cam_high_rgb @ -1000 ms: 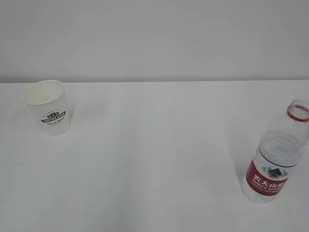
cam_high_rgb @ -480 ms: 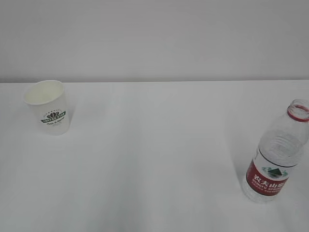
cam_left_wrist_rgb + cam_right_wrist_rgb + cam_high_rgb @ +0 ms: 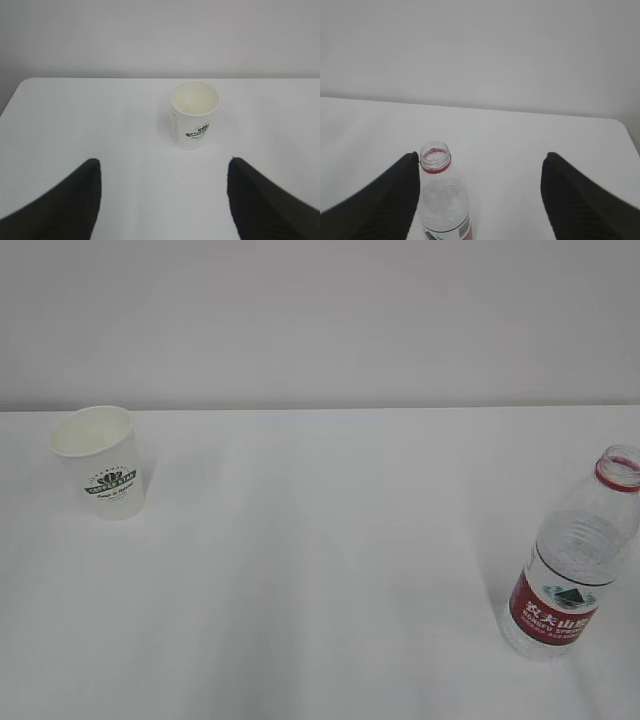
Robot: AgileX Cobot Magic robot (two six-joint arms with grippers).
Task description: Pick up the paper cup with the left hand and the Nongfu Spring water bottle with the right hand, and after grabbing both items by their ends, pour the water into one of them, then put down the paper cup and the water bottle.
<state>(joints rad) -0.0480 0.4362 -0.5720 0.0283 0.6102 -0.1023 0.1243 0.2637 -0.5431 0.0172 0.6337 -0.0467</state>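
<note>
Your left hand (image 3: 162, 200) and right hand (image 3: 479, 200) both gape wide, empty; paper cup (image 3: 100, 462) and uncapped water bottle (image 3: 575, 555) stand well apart on the bench (image 3: 320, 570).

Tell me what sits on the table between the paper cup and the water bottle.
Nothing: in the exterior view, only bare white table stretches between the paper cup at the left and the Nongfu Spring water bottle at the right.
</note>
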